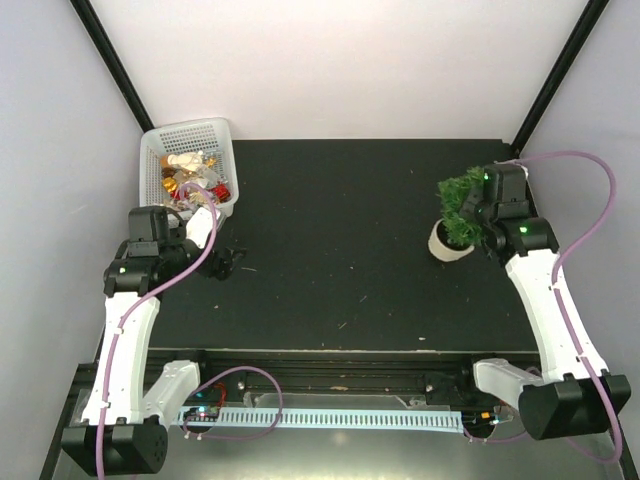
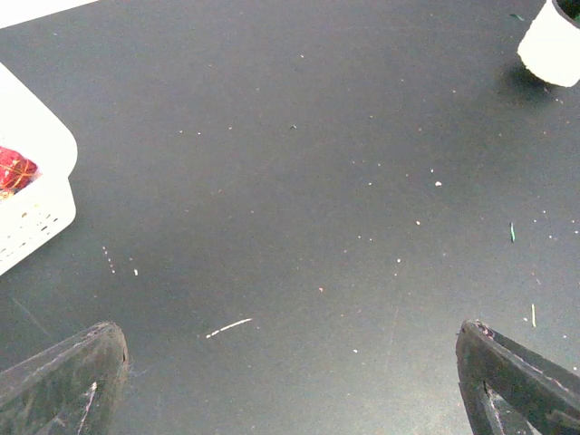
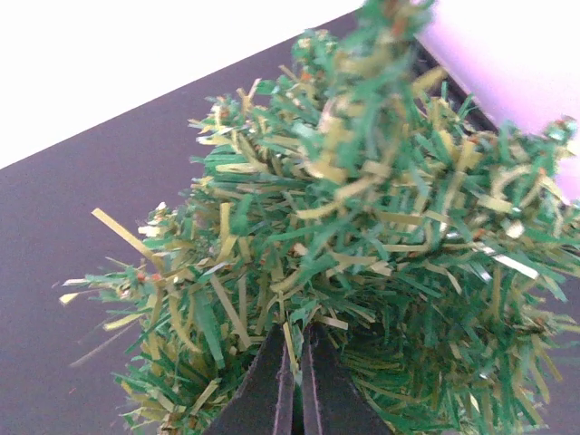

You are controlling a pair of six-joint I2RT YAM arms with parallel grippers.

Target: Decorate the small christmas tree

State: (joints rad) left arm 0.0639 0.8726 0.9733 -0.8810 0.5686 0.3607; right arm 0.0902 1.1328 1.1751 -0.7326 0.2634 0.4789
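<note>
**Q:** Where is the small christmas tree [image 1: 462, 200]?

**A:** On the right side of the flat black table [image 1: 330, 250], towards the far edge. It has bushy green needle branches with yellowish strands mixed in, and it sits in a round white pot [image 1: 447, 243]. It is well apart from the white mesh plastic basket [image 1: 160, 150], which is at the far left corner.

**Q:** What is your right claw doing?

**A:** My right claw [image 1: 478, 215] is right against the tree, on its right side. In my right wrist view the branches [image 3: 362, 245] fill more than half the picture. My two dark fingers are pressed together with only a thin slit between them, and their tips are buried in the needles. A pale strand runs down into that slit, but I cannot tell whether I am really pinching it.

**Q:** And your left claw?

**A:** My left claw [image 1: 222, 262] hangs over the table, just near of the basket's near right corner. Its jaws are spread wide with nothing between them. From my left wrist I see only bare, speckled tabletop between the fingertips [image 2: 100, 349].

**Q:** What is in the basket?

**A:** A heap of small gold, white and red ornaments [image 1: 190, 175]. My left wrist view shows the basket's corner [image 2: 36, 208] at the left with one red piece [image 2: 14, 170] inside, and the white pot [image 2: 553, 45] at the far right.
</note>
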